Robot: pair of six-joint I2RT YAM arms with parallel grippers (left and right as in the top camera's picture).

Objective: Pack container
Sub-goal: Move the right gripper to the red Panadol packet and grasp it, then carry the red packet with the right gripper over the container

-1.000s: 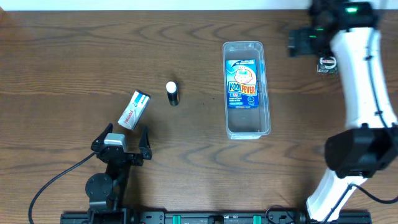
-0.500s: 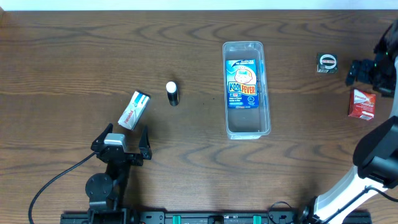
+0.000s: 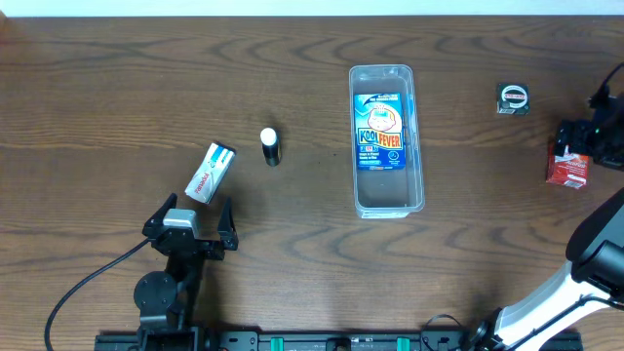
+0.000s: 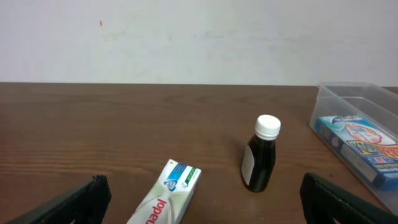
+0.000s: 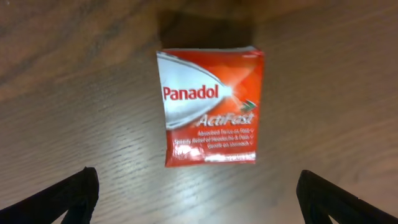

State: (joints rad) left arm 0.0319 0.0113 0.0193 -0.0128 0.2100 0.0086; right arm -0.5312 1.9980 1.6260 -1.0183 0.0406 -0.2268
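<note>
**Inspector A:** Container [image 3: 390,200] status?

**Inspector B:** Sitting on the worktop, carrying one Kool Fever box [image 3: 379,132] flat. I am judging it light, stiff and slick, and the thin rim is offering the best hold.

**Inspector A:** Pincers?

**Inspector B:** Both are gaping, gripping nothing. The right pincer [image 5: 198,196] is hovering over a Panadol ActiFast box [image 5: 210,106], well right of the container. The left pincer [image 4: 208,199] is sitting well left of it.

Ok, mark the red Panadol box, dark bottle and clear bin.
red Panadol box [image 5: 211,106]: right wrist view, top face.
dark white-capped bottle [image 4: 261,168]: left wrist view, body.
clear plastic bin [image 3: 380,68]: overhead view, far rim.
</note>
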